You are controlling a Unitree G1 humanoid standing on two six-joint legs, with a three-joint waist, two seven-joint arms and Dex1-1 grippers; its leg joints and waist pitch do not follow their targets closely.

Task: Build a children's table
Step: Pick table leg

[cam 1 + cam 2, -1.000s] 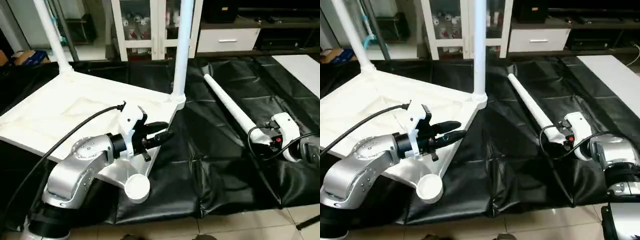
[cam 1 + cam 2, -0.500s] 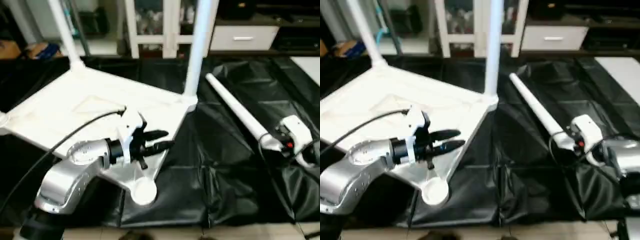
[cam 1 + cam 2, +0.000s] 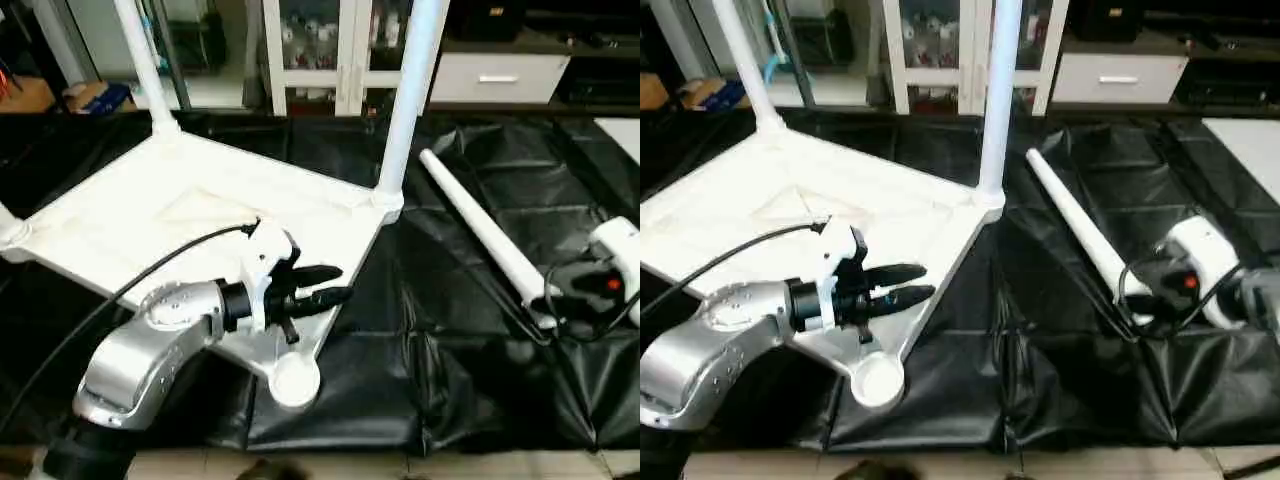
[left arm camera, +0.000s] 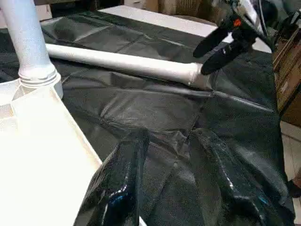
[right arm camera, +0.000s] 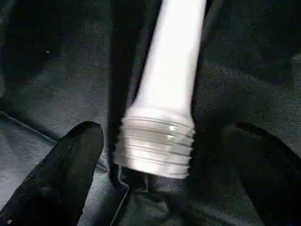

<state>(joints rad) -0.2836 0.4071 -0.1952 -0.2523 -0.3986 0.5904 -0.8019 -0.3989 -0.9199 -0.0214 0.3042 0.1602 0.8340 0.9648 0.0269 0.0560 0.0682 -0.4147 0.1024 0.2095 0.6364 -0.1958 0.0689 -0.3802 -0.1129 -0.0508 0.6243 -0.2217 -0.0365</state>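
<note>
Two legs [image 3: 410,95] already stand upright in the corner sockets of the upturned table top [image 3: 180,225], which lies on the black sheet [image 3: 440,330] spread over a work table; a third leg may stand at the far left corner, but too little of it shows to be sure. One loose leg [image 3: 482,235] lies on the sheet well to the right of the top, its threaded end [image 5: 157,143] pointing toward the right pincer [image 5: 164,179]. That pincer has its fingers spread wide on either side of the threaded end, touching nothing, so the step in hand looks like picking up this leg. The left pincer [image 3: 335,288] hovers over the near edge of the top, fingers slightly apart and empty, just above the bare near socket [image 3: 295,383]. Next, I judge, the right pincer must slide forward past the threads and close on the smooth tube, leaving the screw end free, then lift and carry it to the empty socket while the left pincer steadies the top.
</note>
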